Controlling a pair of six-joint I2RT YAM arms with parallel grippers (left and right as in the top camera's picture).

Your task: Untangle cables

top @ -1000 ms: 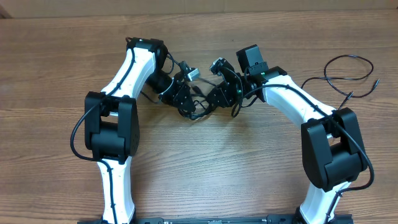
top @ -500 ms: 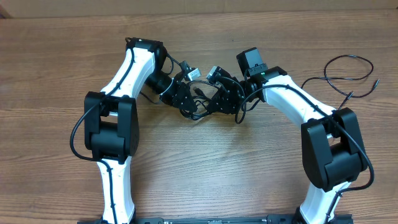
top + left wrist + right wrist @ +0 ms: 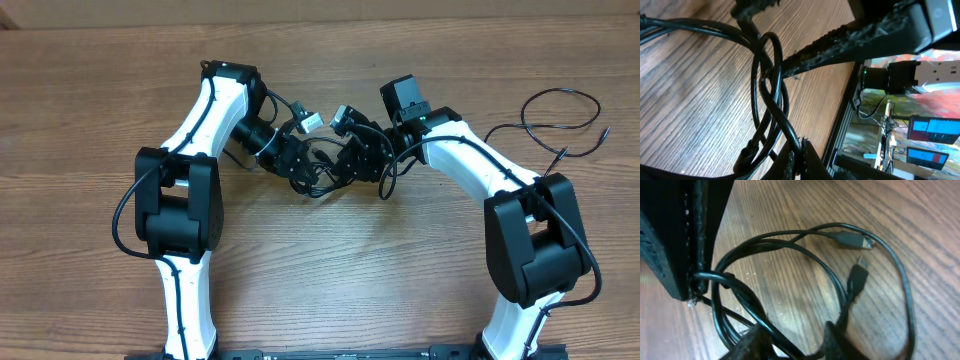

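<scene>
The cables (image 3: 322,178) form a knot of thin black loops on the wood between my two grippers. My left gripper (image 3: 303,168) is shut on one black strand (image 3: 785,125), pinched between its jaws (image 3: 799,159); more loops (image 3: 769,75) cross just above it. Facing it from the right, my right gripper (image 3: 347,162) is open. Its fingertips (image 3: 754,339) stand apart with a cable strand (image 3: 785,342) running across the gap, unpinched. Two plugs, one silver-tipped (image 3: 854,240) and one black (image 3: 858,275), lie on the table beyond. A separate thin cable (image 3: 560,125) lies looped at the far right.
The wooden table (image 3: 330,280) carries both white arms, whose bases stand at the near edge. The left gripper's finger (image 3: 685,230) fills the upper left of the right wrist view. Bare wood (image 3: 330,70) lies behind the grippers too.
My right gripper has shifted slightly and its jaws have narrowed around a strand. The left gripper has kept its grip and shifted slightly.
</scene>
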